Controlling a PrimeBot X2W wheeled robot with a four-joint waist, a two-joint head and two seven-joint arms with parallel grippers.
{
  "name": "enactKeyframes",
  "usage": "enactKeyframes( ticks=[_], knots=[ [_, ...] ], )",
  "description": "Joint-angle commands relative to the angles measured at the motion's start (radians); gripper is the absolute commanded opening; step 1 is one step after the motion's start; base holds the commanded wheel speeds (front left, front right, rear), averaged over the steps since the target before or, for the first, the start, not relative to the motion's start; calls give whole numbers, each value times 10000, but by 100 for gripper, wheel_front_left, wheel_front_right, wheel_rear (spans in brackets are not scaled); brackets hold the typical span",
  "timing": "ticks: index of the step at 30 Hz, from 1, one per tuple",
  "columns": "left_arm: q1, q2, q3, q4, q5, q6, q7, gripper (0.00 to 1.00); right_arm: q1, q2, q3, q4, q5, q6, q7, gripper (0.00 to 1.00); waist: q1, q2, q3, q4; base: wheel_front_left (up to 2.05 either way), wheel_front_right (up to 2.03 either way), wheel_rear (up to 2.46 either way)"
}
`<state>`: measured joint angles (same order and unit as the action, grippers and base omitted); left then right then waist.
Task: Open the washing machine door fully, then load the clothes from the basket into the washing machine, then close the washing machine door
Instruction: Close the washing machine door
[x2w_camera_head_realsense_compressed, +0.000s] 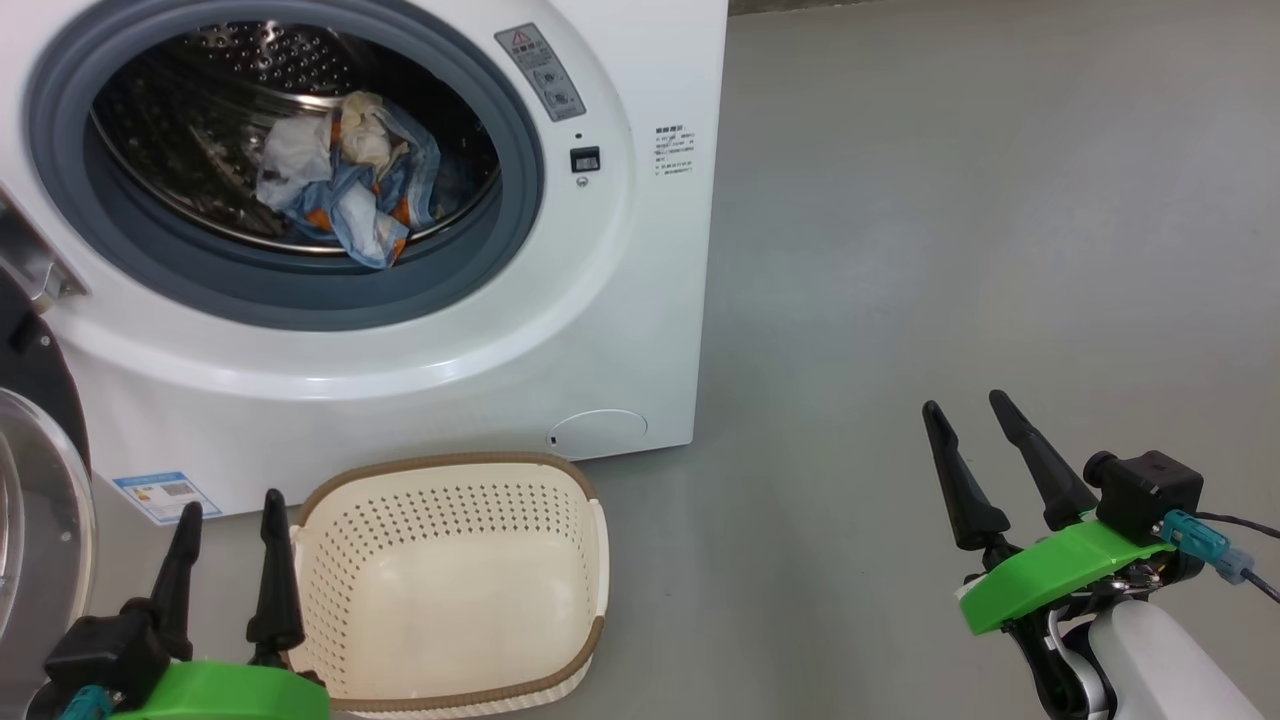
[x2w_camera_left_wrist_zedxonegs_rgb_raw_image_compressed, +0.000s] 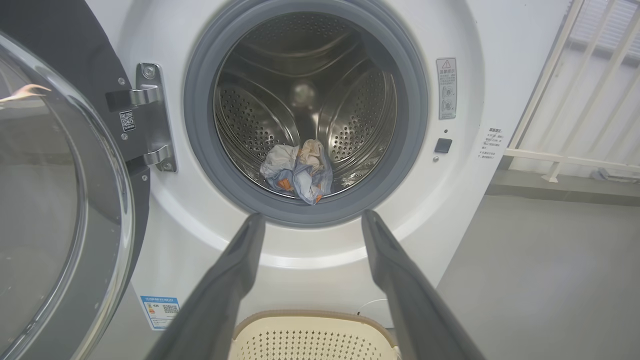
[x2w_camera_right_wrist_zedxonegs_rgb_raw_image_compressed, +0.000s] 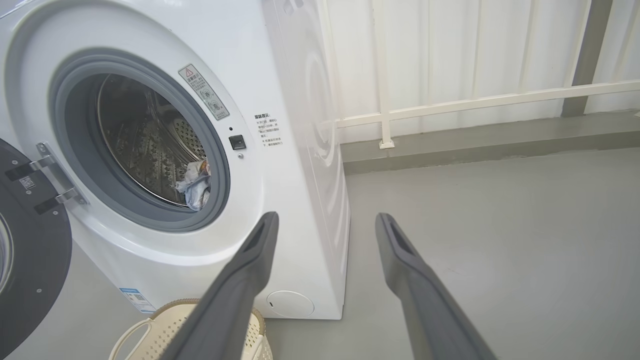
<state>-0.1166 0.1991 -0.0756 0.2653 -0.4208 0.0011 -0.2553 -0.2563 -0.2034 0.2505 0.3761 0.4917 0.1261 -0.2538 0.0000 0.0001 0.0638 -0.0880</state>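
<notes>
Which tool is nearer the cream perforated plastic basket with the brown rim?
Left. The left tool hovers open beside the cream perforated plastic basket, at its left rim; the right tool hangs open far to its right.

The clothes (x2w_camera_head_realsense_compressed: 345, 185) lie in the drum (x2w_camera_head_realsense_compressed: 200, 130) of the washing machine (x2w_camera_head_realsense_compressed: 620, 330), near its front lip. The washing machine door (x2w_camera_head_realsense_compressed: 45, 520) stands open at the machine's left, and the basket (x2w_camera_head_realsense_compressed: 440, 520) sits on the floor (x2w_camera_head_realsense_compressed: 950, 250) directly before the machine. The left tool (x2w_camera_head_realsense_compressed: 231, 505) is just left of the basket, the right tool (x2w_camera_head_realsense_compressed: 966, 403) well apart to its right.
</notes>
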Motion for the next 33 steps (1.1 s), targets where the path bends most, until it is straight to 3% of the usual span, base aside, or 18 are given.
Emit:
enactKeyframes(
  ticks=[1,21,33],
  knots=[
    [-263,171,376,-233,67,39,-64,100,-115,-99,109,-222,-51,46,-80,100,0,-1,-5,-8,0,0,0],
    [-260,61,408,-162,114,12,-64,100,-98,-126,104,-195,-60,46,-80,100,0,-1,-111,132,0,0,0],
    [-234,62,389,-23,145,89,-64,100,-43,-88,146,-179,-19,46,-80,100,0,-1,-250,1048,0,0,0]
  ],
)
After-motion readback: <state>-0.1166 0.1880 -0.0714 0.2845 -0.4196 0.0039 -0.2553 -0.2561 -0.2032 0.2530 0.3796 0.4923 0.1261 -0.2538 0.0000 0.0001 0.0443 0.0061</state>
